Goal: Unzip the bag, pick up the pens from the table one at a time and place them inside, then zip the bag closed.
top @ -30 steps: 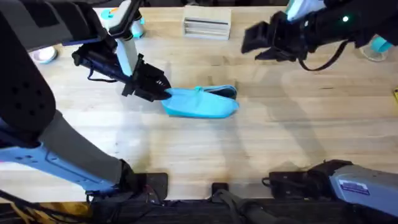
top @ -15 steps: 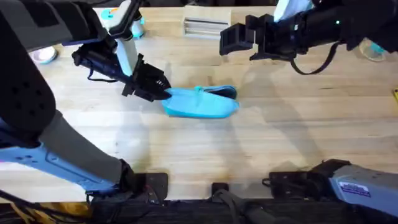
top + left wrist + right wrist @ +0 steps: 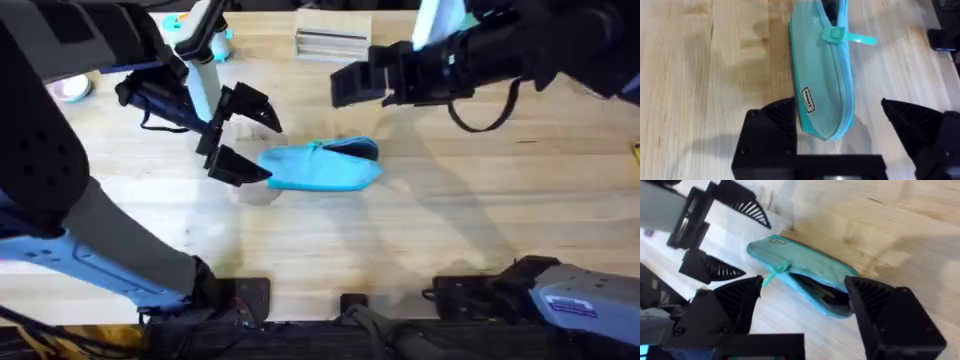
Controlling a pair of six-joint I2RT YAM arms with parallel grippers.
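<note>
Turquoise fabric pouch [image 3: 320, 166] lies mid-worktop, its zip partly open at the right end, pull tab [image 3: 832, 35] midway. Left pincer [image 3: 243, 138] gapes at its left end; right pincer [image 3: 352, 82], also spread, should pinch that tab squarely. Pale plank worktop [image 3: 480, 210]; clutter at the far edge.

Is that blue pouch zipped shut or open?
Partly open: the bag gapes dark at one end, with the pull tab sitting partway along.
</note>
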